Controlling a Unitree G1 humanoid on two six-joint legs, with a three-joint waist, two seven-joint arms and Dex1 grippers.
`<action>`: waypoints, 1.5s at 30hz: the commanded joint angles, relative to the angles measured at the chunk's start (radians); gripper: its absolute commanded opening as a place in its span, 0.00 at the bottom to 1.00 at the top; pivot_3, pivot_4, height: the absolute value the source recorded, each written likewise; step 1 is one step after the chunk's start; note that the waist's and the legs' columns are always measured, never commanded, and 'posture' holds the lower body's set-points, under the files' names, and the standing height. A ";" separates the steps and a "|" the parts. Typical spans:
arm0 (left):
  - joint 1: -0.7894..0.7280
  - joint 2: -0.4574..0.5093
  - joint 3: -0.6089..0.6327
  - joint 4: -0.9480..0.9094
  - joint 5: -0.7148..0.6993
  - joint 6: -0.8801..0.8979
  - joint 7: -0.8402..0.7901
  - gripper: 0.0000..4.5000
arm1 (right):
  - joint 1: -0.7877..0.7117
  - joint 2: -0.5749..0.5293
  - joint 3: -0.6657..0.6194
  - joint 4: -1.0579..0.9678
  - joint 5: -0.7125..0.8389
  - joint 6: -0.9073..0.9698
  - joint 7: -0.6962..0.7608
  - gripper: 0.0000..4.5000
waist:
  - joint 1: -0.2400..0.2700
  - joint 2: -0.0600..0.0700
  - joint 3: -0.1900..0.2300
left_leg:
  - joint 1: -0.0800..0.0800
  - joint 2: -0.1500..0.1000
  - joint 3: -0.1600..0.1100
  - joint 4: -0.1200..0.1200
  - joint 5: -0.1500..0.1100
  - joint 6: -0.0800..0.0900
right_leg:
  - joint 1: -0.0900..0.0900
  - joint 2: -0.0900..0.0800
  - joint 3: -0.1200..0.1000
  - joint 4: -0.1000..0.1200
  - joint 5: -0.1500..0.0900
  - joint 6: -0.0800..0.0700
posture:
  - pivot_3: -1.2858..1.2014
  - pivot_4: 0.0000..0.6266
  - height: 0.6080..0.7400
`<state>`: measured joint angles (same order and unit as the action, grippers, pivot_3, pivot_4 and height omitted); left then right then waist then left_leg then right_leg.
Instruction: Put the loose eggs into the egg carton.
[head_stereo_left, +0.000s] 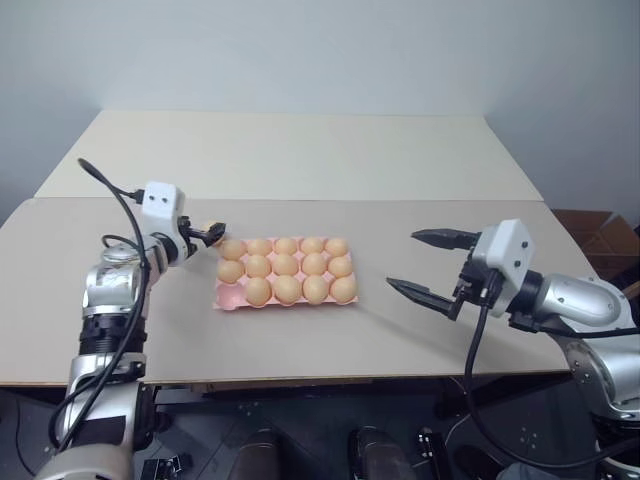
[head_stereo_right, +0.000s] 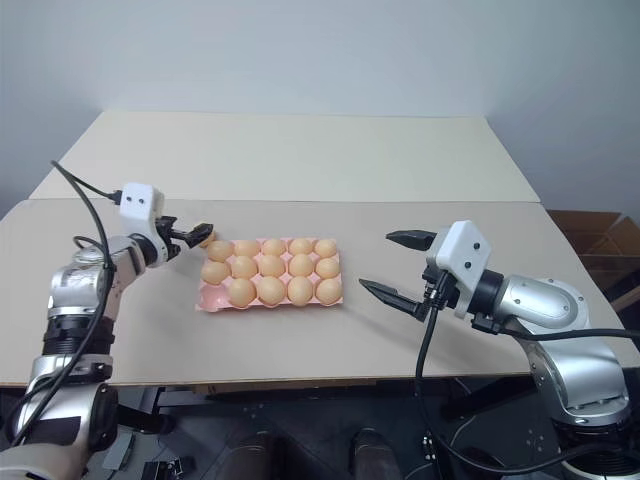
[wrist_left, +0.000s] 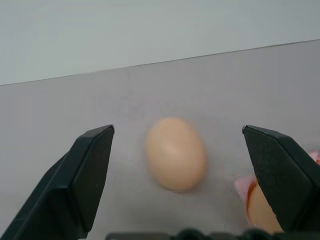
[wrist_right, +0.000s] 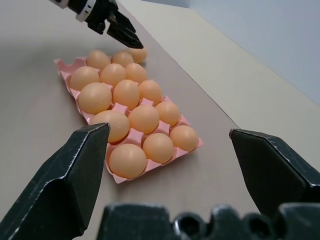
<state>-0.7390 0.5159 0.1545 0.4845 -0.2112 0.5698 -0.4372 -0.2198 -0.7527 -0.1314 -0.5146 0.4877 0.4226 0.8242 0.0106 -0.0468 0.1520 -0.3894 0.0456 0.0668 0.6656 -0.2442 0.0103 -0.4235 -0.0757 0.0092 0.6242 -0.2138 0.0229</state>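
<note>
left gripper (wrist_left: 177, 150) spread wide, black fingers (wrist_left: 85, 175) on either side of one egg (wrist_left: 176, 153), not touching it. that egg blurred in the left wrist view, sitting between the open fingers with the beige table (head_stereo_left: 300, 150) behind; cannot tell if resting in a cup or still clear of it. in the head views left gripper (head_stereo_left: 208, 233) at the far left corner of the egg carton (head_stereo_left: 228, 296), pointing toward it, egg just at its tips. pink carton edge and another egg visible beside the right-hand finger in the left wrist view.

right gripper (head_stereo_left: 432, 266) also wide open, nothing between its fingers (wrist_right: 65, 180), hovering over the table well apart from the carton's right end, pointing left toward it.

egg carton flat on the near table, between the two arms, long side across. rows packed with tan-orange eggs (wrist_right: 127, 93); near left corner cup (head_stereo_left: 229, 291) looks empty and pink. second table butted against the far edge. cardboard boxes (head_stereo_left: 600, 235) on the floor at far right.
</note>
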 joint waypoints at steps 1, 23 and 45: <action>-0.084 -0.022 -0.013 0.142 0.035 -0.097 0.014 0.99 | -0.017 -0.004 -0.021 -0.023 0.016 0.009 -0.012 1.00 | -0.001 0.000 0.000 | 0.000 0.000 0.000 0.000 0.000 0.000 | 0.000 0.000 0.000 0.000 0.000 0.000 | 0.52 0.24 1.00; -0.243 -0.048 -0.011 0.436 0.101 -0.227 0.037 0.38 | -0.021 0.036 -0.002 -0.056 0.016 0.033 -0.083 1.00 | -0.002 0.000 0.000 | -0.001 0.000 0.000 0.001 0.000 0.000 | 0.000 0.000 0.000 0.000 0.001 0.002 | 0.52 0.24 1.00; 0.330 0.195 -0.043 -0.642 -0.214 0.071 -0.493 0.38 | 0.045 0.058 0.004 -0.116 0.012 0.041 -0.138 1.00 | -0.015 0.000 0.000 | 0.001 0.002 0.000 0.002 0.000 0.001 | 0.000 0.000 0.001 0.002 0.001 0.001 | 0.52 0.24 1.00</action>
<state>-0.4093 0.6848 0.1052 -0.0908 -0.3988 0.6575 -0.8987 -0.1748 -0.6943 -0.0988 -0.5864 0.4937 0.4671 0.7016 -0.0048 -0.0464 0.1522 -0.3884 0.0476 0.0671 0.6683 -0.2441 0.0109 -0.4236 -0.0754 0.0097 0.6263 -0.2132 0.0239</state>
